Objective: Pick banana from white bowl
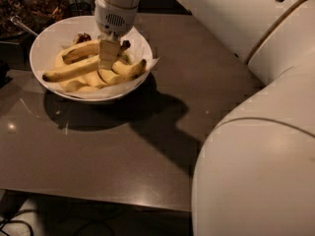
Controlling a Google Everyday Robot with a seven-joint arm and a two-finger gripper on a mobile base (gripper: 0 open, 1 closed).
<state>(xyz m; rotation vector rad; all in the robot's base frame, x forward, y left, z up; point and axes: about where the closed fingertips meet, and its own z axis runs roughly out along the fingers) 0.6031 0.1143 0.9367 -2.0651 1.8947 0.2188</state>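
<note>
Yellow, long and nearly straight, the banana [69, 71] lies across the front-left of the white bowl [39, 50], dark at both tips, over shorter pale pieces. The bowl sits at the far-left part of the brown desk [147, 146].

The pincer [108, 62] hangs down inside the bowl at the banana's right end, with a more curved banana [129, 70] to the right. Another arched banana [81, 50] lies just behind. You cannot tell from this view whether the pincer is wide or narrow, or whether it has hold of anything (its tip merges with the fruit).

Judgement: grasp stage, though whether the grasp is made or the lift begun stays open. To do it well, you want the pincer astride the straight banana only, closing across its width, not along it. Contact would be near one end, so expect the fruit to tilt on lifting. Raise straight up, slowly, and check that no neighbour rides along and the bowl does not shift.
</note>
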